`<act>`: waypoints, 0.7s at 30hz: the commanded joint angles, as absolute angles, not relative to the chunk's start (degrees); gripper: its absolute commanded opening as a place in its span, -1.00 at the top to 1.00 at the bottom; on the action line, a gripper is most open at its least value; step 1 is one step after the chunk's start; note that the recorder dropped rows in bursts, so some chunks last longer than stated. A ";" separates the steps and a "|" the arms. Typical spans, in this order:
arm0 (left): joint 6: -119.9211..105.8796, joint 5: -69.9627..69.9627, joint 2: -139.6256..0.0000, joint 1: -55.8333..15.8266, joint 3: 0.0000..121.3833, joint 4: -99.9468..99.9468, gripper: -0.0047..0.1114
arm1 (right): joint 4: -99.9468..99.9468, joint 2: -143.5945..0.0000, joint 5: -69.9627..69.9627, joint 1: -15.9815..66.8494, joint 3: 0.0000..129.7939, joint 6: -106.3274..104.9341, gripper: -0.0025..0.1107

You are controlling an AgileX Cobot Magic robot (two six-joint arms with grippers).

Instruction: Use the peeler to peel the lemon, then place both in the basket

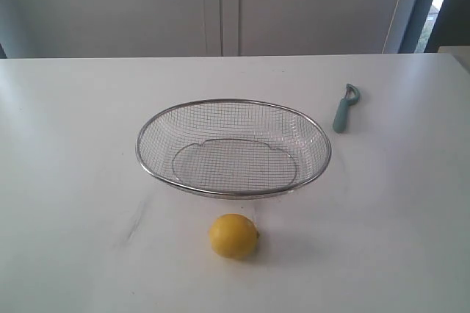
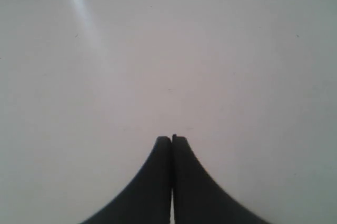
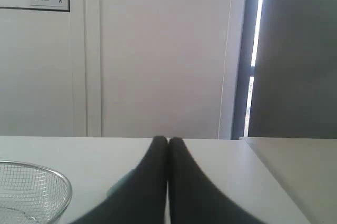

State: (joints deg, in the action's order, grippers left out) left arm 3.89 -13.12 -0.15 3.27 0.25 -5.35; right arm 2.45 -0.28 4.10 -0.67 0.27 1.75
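- The lemon (image 1: 233, 236) is seen at six o'clock of the basket (image 1: 228, 101), the peeler (image 1: 344, 109) at two o'clock.
- The left gripper (image 2: 172, 139) and right gripper (image 3: 168, 139) are clenched on nothing.
- The round lemon could be rolled away if nudged off-centre.

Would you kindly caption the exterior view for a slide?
Empty wire basket on a white table, lemon nearer the camera, teal peeler apart at right.

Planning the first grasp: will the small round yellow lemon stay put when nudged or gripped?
The small round yellow lemon will probably roll if nudged: it rests free on the smooth white table, touching nothing. Its curved, slightly glossy skin may slip in a narrow grip. It looks plump and whole, so it likely keeps its shape when squeezed.
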 commanded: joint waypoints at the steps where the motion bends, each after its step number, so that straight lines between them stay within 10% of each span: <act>1: 4.22 -13.30 0.00 3.21 0.00 -4.80 0.92 | 2.77 0.00 5.75 -0.62 0.00 1.32 0.96; 21: 4.22 -13.30 0.00 3.21 0.00 -4.80 0.92 | 2.77 0.00 5.72 -0.62 0.00 1.32 0.96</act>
